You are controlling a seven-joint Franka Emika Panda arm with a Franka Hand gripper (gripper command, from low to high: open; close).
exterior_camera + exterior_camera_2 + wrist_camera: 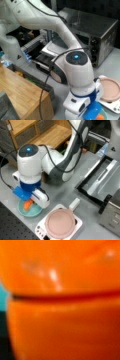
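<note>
Gripper (29,203): down over teal bowl (29,210), fingers hidden, grip impossible to tell.
Orange object (62,300): fills wrist view, in bowl.
Nearby: pink pan (60,223) on white cooktop.

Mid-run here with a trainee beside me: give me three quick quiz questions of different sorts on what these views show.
1. True or false: the orange object lies over the teal bowl in a front view.
2. Which thing sits on the white cooktop in a front view? A) pink plate B) blue cup C) wooden block
3. Fill in: the wrist view is filled almost wholly by something coloured ____.

Key
1. True; the gripper hangs right over it.
2. A, the pink plate.
3. Orange, with a sliver of teal at the left edge.
</note>
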